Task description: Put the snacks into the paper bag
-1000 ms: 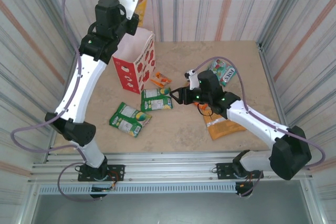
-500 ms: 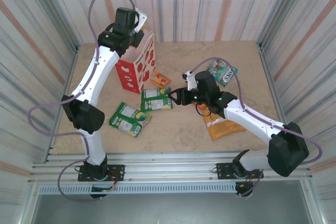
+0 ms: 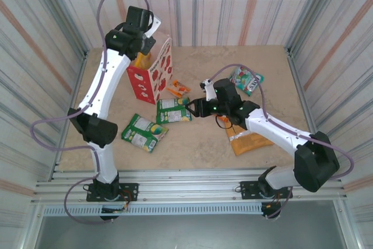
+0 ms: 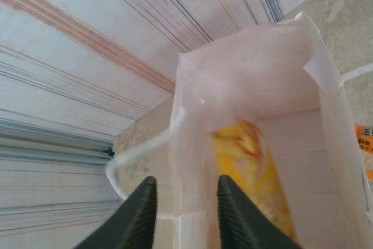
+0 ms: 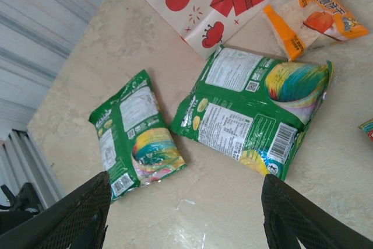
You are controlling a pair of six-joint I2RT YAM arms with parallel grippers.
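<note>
Top external sits high behind the bases, angled down over the whole table (image 3: pixel 204 144); left wrist looks close down into the paper bag (image 4: pixel 250 86), right wrist near and oblique on a green snack (image 5: pixel 256 112) beside it, both shared with top.

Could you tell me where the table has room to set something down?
Bare: the far table strip between the paper bag and the teal packet; the near edge between the left green packet and the orange packet. Crowded: beside the bag, around the small orange packet, second green packet and right gripper.
</note>
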